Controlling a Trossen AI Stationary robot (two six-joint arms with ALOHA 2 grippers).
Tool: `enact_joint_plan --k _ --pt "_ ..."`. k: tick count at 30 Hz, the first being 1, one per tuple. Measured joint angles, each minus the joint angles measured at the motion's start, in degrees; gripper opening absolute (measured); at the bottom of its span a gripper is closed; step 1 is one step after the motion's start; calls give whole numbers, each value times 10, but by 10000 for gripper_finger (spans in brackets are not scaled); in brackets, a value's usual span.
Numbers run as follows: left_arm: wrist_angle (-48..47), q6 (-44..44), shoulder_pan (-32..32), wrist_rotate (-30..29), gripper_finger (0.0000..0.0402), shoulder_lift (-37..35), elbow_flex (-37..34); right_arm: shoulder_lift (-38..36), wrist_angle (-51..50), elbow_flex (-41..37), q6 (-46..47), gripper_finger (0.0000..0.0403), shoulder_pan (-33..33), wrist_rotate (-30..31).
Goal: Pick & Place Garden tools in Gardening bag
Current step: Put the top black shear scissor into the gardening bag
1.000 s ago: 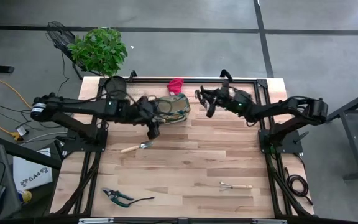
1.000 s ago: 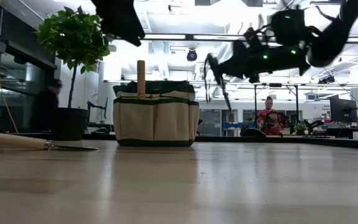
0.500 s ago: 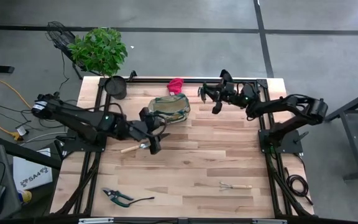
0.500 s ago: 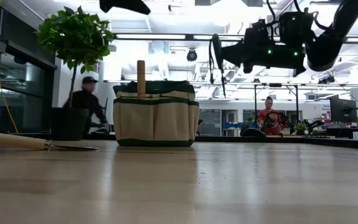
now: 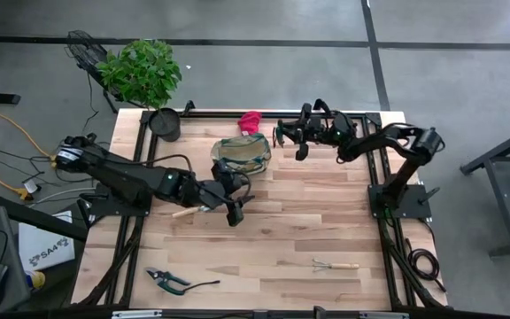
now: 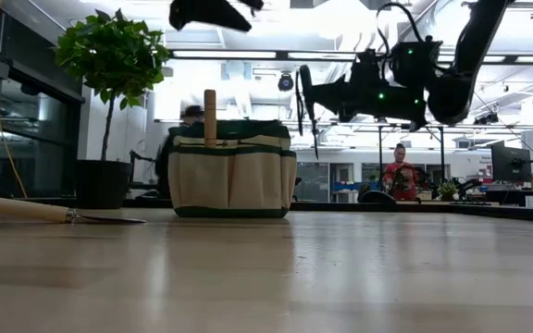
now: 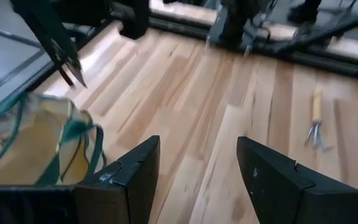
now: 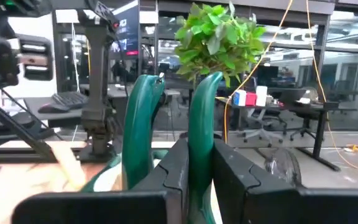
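So the right gripper [image 5: 288, 139] is up in the air just beside the small tan fabric gardening bag w/ dark green trim [image 5: 242, 153], on its right side, at the back of the pale wooden plank table [image 5: 326, 213]. Its jaws are clamped on a tool w/ two curved green handles [image 8: 169, 130]. The wrist view shows the handles sticking out past the fingers, and the low view shows thin dark blades hanging down from it. Looks like shears/pruners of some kind, can't say more than that.

Left gripper [image 5: 235, 211] sits a bit higher over the middle of the table, in front of the bag, fingers [image 7: 129, 177] spread apart w/ nothing between them.

One wooden handle [image 6: 210, 117] already pokes up out of the bag's mouth. Still out on the table: silver trowel w/ wooden handle [image 5: 193, 210] right by the left arm, green-black pruners [image 5: 168, 281] near the front left edge, and a small wooden-handled mini rake [image 5: 335, 264] front right. Red glove [image 5: 251, 120] lies just behind the bag.

Imo the step in hand is the drop: the right arm needs to get over the oblong mouth, tips down, then let go. The wooden handle is in there, so aim beside it. The left one looks set for the trowel.
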Motion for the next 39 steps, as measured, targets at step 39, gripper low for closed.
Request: enact_joint_plan --k 39 --pt "180 3 0 -111 207 62 0 55 -22 111 24 38 -25 -211"
